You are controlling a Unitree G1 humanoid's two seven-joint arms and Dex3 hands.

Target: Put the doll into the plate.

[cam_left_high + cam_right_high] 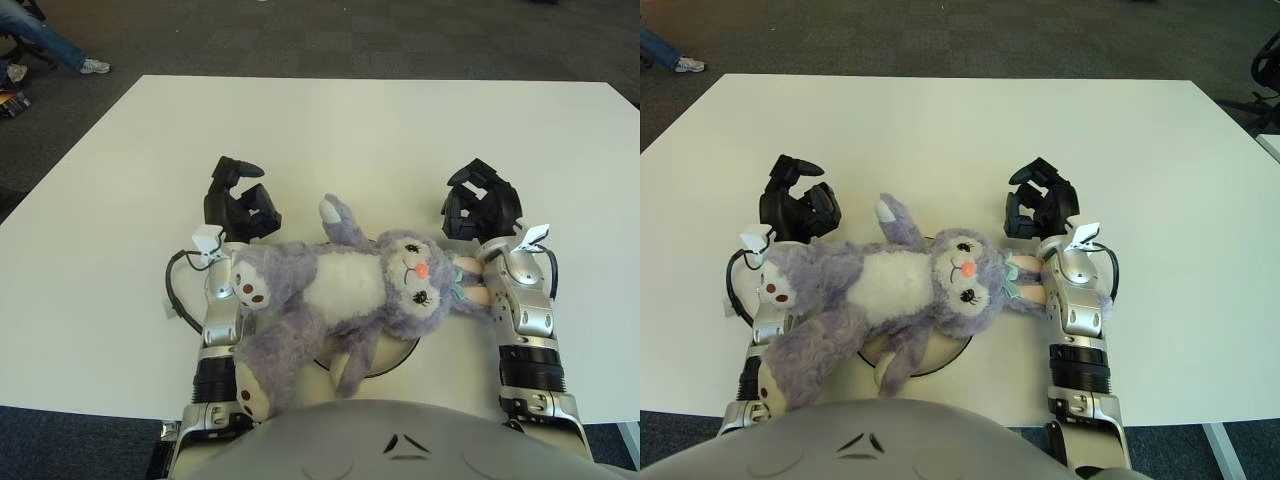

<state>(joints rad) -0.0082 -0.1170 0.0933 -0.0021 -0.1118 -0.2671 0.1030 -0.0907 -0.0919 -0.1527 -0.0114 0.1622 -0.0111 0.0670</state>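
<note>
A purple plush bunny doll [340,290] lies on its back across a dark-rimmed plate [396,358], head to the right, legs hanging over my left forearm. Most of the plate is hidden under the doll. My left hand [240,200] is held above the table to the upper left of the doll, fingers curled and holding nothing. My right hand [482,205] is to the upper right of the doll's head, fingers curled, also holding nothing. The doll's ears [1025,290] rest against my right wrist.
The white table [350,130] stretches ahead of both hands. Dark carpet surrounds it. A person's leg and shoe [90,65] show at the far left on the floor. The table's near edge runs just under my forearms.
</note>
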